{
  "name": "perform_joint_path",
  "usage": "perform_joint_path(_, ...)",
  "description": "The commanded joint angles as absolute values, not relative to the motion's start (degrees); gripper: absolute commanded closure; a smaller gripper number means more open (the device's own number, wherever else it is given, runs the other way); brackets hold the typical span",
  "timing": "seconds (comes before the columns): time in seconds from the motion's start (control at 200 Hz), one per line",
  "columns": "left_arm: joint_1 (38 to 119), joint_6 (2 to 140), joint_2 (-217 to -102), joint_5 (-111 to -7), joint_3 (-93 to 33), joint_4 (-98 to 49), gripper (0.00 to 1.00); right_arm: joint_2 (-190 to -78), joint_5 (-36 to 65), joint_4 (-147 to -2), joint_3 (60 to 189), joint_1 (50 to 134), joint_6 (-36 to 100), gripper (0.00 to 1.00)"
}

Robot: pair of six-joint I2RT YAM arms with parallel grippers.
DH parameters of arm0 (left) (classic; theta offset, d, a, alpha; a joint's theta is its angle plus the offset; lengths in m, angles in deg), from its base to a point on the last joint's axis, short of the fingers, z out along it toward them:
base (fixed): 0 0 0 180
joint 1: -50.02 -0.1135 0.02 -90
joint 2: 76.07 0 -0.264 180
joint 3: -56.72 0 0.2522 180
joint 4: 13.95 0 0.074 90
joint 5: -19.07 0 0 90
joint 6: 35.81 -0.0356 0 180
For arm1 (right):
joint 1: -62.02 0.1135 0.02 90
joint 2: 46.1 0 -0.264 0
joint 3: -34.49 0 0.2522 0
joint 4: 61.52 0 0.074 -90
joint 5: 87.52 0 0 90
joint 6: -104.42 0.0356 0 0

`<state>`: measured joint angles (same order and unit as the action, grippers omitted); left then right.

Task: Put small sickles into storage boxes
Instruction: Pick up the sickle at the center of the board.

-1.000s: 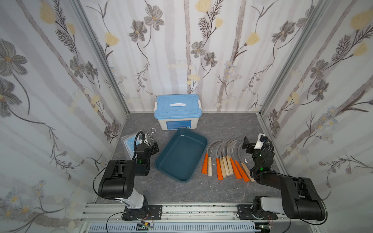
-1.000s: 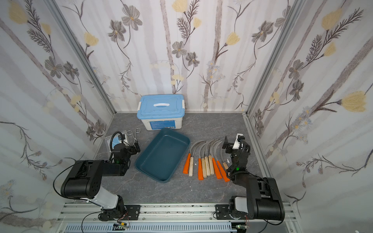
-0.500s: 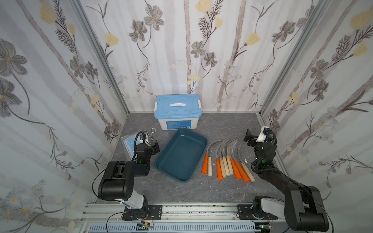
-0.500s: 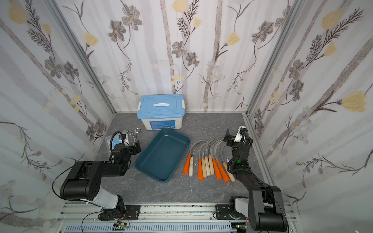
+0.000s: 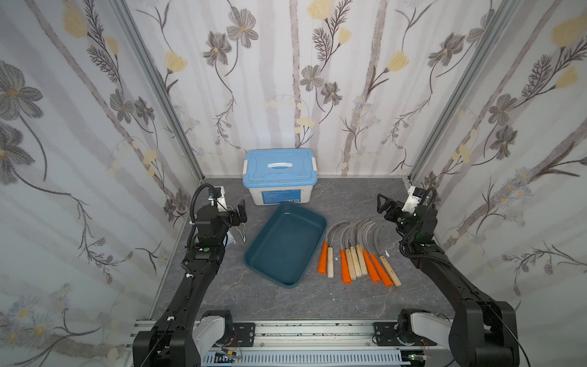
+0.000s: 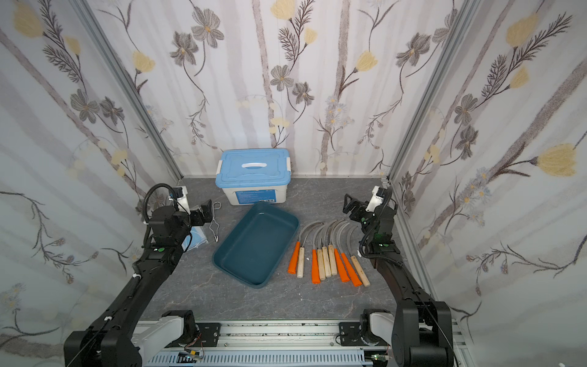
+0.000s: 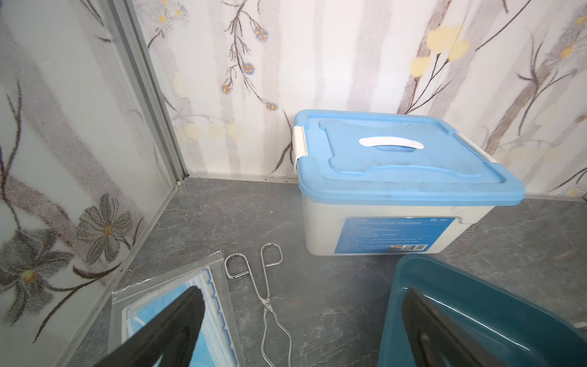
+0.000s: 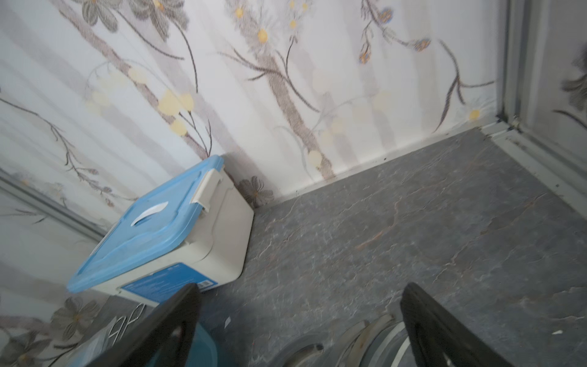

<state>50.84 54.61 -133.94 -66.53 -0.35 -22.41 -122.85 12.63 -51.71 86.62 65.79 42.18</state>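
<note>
In both top views, about 9 sickles are lying packed side by side right of centre, just beside the empty tray. Their blades are overlapping, so a pinch is likely risking 2 at once or dragging neighbours askew. The thin blades, lying flat, are probably slipping risks too, and a long sickle may be catching on the tray's wall. Their long axes are running nearly bottom to top, handles pointing at the lower edge and blades pointing up and hooking right. The 3 rightmost are leaning with handles toward the lower right. The tray's long axis is running lower left to upper right. The right gripper is hovering up and right of the blade tips, jaws apart and empty. The left gripper is hanging left of the tray, near the tongs. In the left wrist view, its jaws are standing wide with nothing between, the tray's corner is showing lower right, and the box is sitting centre right. In the blurred right wrist view, grey blade arcs are showing at the lower edge between spread jaws.
</note>
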Motion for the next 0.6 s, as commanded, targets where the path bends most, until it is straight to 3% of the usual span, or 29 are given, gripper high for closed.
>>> perform_joint_path(0.0, 50.9, 52.9, -132.3, -64.0, -6.6, -46.7, 0.00, -122.4, 7.5, -60.3, 89.8, 71.2, 40.8, 0.02)
perform_joint_path(0.14, 51.0, 50.3, -133.1, -62.6, -14.8, -59.3, 0.00, -121.9, 3.0, -68.8, 90.3, 78.8, 39.8, 0.17)
perform_joint_path(0.21, 51.0, 50.3, -134.2, -60.9, -17.9, -63.4, 0.00, -122.2, 2.8, -70.9, 89.5, 81.3, 40.8, 0.34)
perform_joint_path(0.285, 51.0, 50.4, -135.8, -58.7, -20.7, -66.8, 0.00, -122.9, 2.6, -71.9, 88.7, 84.9, 41.8, 0.44)
perform_joint_path(0.465, 51.1, 48.9, -138.5, -60.2, -24.0, -68.2, 0.00, -130.0, -9.0, -79.6, 93.5, 98.0, 44.1, 0.36)
perform_joint_path(0.595, 51.2, 48.9, -139.5, -59.6, -24.2, -68.2, 0.00, -137.1, -10.9, -82.1, 95.8, 103.1, 45.8, 0.36)
